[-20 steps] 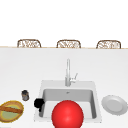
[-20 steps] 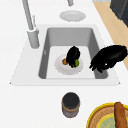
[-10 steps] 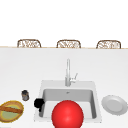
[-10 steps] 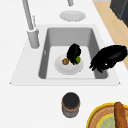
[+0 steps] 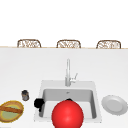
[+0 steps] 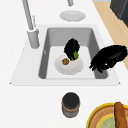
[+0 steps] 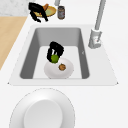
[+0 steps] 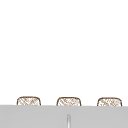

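Note:
My right hand (image 6: 71,47) is down in the sink (image 6: 50,35), its fingers curled round a small green round fruit (image 6: 75,55). It hangs just above a white plate (image 6: 72,68) on the sink floor, which carries a small brown lump (image 6: 65,61). From the right side, the same hand (image 7: 55,50) grips the green fruit (image 7: 54,58) over the plate (image 7: 53,71). My left hand (image 6: 108,58) floats over the sink's front left corner with relaxed fingers and holds nothing. It also appears at the sink's left rim (image 5: 38,103).
A big red ball (image 5: 67,115) covers the sink's front. Left of the sink stand a dark jar (image 6: 70,103) and a yellow dish (image 6: 107,120) with a bread stick. An empty white plate (image 5: 114,104) lies on the right. The faucet (image 5: 68,72) rises behind the basin.
The right hand has lifted a little off the sink plate with the green fruit in it. The left hand has stayed where it was.

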`<control>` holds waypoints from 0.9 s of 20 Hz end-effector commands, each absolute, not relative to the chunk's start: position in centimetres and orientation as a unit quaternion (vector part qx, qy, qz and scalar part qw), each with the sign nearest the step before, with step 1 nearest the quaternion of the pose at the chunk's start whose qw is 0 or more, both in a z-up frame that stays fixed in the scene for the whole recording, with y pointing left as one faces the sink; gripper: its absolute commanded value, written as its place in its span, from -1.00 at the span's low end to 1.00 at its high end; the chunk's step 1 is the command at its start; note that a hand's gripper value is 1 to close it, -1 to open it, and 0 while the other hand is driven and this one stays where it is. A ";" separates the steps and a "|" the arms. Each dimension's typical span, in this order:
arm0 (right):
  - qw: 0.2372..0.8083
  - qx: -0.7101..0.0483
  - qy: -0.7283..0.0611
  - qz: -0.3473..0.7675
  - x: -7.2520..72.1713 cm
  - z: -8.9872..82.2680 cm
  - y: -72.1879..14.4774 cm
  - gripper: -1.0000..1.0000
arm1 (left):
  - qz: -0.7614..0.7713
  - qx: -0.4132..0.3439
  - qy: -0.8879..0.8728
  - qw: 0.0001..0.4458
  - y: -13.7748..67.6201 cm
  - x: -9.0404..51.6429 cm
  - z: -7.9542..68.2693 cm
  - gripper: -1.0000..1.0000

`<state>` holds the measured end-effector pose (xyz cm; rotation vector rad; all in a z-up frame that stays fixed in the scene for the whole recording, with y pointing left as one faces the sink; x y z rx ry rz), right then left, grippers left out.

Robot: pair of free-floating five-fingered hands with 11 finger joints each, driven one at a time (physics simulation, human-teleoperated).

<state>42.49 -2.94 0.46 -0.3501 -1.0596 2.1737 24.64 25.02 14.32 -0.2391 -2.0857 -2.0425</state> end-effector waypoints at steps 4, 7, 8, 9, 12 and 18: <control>0.391 -0.177 -0.395 0.813 43.0 3.6 -3.1 1.00 | -0.693 -0.081 -0.708 0.106 25.0 24.6 14.3 0.00; 0.390 -0.178 -0.389 0.815 43.5 5.4 -3.8 1.00 | -0.693 -0.081 -0.708 0.106 25.0 24.6 14.3 0.00; 0.389 -0.178 -0.389 0.816 43.6 6.0 -4.1 1.00 | -0.693 -0.081 -0.708 0.106 25.0 24.6 14.3 0.00; 0.389 -0.177 -0.389 0.816 43.7 6.7 -4.3 1.00 | -0.693 -0.081 -0.708 0.106 25.0 24.6 14.3 0.00; 0.386 -0.176 -0.390 0.817 44.0 8.7 -5.2 1.00 | -0.693 -0.081 -0.708 0.106 25.0 24.6 14.3 0.00; 0.378 -0.176 -0.405 0.814 44.0 12.4 -7.7 1.00 | -0.693 -0.081 -0.708 0.106 25.0 24.6 14.3 0.00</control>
